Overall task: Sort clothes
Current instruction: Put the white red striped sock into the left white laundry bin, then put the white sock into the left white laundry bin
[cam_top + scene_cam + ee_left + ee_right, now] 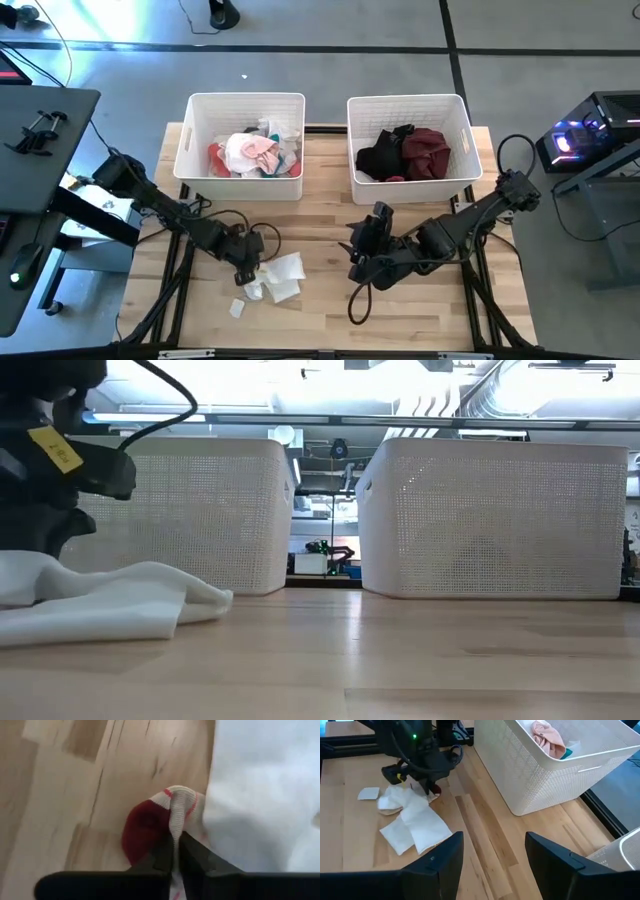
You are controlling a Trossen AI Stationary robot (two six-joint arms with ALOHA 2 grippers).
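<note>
White cloth (284, 277) crowds the left gripper (176, 851), pinched on a red-and-white sock (165, 815); right gripper (494, 852) waits wide.

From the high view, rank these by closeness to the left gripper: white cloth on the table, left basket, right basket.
From the left gripper:
1. White cloth, right beside it on the table.
2. Left basket, behind it, at the table's far edge.
3. Right basket, far edge, across on the right arm's side.

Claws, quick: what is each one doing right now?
Left claw: shut on the red-and-white sock, down at the white clothes.
Right claw: open, empty, above the table.
</note>
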